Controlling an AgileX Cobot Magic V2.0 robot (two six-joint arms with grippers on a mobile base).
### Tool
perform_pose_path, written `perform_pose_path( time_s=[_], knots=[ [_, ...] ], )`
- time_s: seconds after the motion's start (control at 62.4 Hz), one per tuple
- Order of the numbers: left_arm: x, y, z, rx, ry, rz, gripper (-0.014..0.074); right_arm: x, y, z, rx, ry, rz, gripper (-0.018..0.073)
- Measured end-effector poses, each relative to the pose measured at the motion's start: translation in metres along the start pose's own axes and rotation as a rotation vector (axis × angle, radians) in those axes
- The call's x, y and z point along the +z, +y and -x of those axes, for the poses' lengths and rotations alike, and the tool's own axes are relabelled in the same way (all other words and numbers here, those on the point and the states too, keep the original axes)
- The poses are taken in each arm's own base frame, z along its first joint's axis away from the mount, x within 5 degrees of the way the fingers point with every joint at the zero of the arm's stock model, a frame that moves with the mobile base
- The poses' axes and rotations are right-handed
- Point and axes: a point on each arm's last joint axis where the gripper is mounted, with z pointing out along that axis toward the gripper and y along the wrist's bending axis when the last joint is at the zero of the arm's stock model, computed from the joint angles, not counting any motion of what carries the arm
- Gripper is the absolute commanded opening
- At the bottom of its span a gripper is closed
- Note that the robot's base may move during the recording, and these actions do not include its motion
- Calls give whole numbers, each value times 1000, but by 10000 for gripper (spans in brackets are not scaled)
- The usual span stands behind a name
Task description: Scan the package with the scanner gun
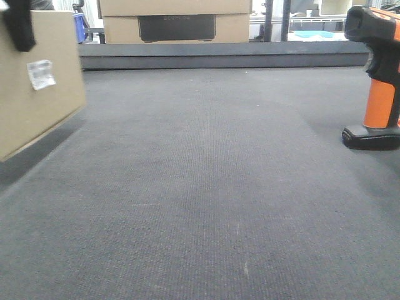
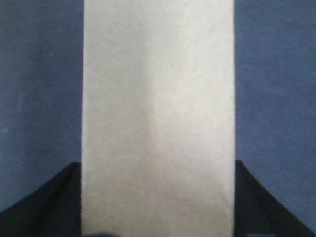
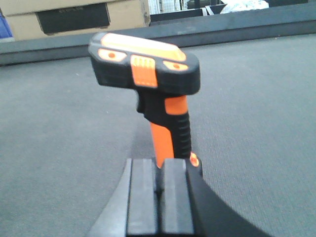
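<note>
The package (image 1: pixel 37 81), a tan cardboard box with a small white barcode label (image 1: pixel 40 74), hangs tilted above the mat at the far left. My left gripper (image 2: pixel 158 207) is shut on it; its black fingers (image 2: pixel 44 207) press both long sides, and one finger (image 1: pixel 19 25) shows over the box's top edge. The scanner gun (image 1: pixel 378 81), with black head, orange handle and black base, stands upright on the mat at the right. My right gripper (image 3: pixel 159 197) sits low just in front of its base (image 3: pixel 197 165), pads nearly together, holding nothing that I can see.
The surface is a dark grey mat (image 1: pixel 206 200) with a raised ledge (image 1: pixel 219 59) along the back. A larger cardboard box with a dark panel (image 1: pixel 177 25) stands beyond the ledge. Shelving and blue bins are behind it.
</note>
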Motion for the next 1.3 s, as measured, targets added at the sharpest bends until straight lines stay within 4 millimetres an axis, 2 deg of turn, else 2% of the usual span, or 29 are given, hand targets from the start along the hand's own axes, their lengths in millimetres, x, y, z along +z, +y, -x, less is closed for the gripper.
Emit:
perform_pose_path(
  time_s=[0.384, 0.448, 0.544, 0.689, 0.769, 0.833, 0.897, 1.057, 1.297],
  knots=[
    [27, -3, -13, 18, 13, -17, -109, -3, 0, -2, 2, 30, 3, -168],
    [29, -3, -15, 17, 17, -17, -84, -3, 0, -3, 2, 36, 3, -168],
    [31, -3, -16, -1, 20, -17, 57, -3, 0, -4, 2, 55, 3, -168],
    [31, -3, -16, -7, 16, -18, 329, -3, 0, -6, 2, 71, 3, -168],
    [31, -3, -16, -7, 16, -18, 435, -3, 0, -7, 2, 79, 3, -168],
    [31, -3, -16, -15, 16, -18, 480, -3, 0, -7, 2, 83, 2, -168],
    [31, -3, -16, -36, 16, -18, 484, -3, 0, -7, 2, 85, 2, -168],
    [19, -1, -15, -60, -32, -25, 472, -3, 0, -8, 2, 95, 2, -168],
    [-33, 10, -23, -85, -164, -41, 452, -3, 0, -10, 0, 112, 3, -168]
  ],
)
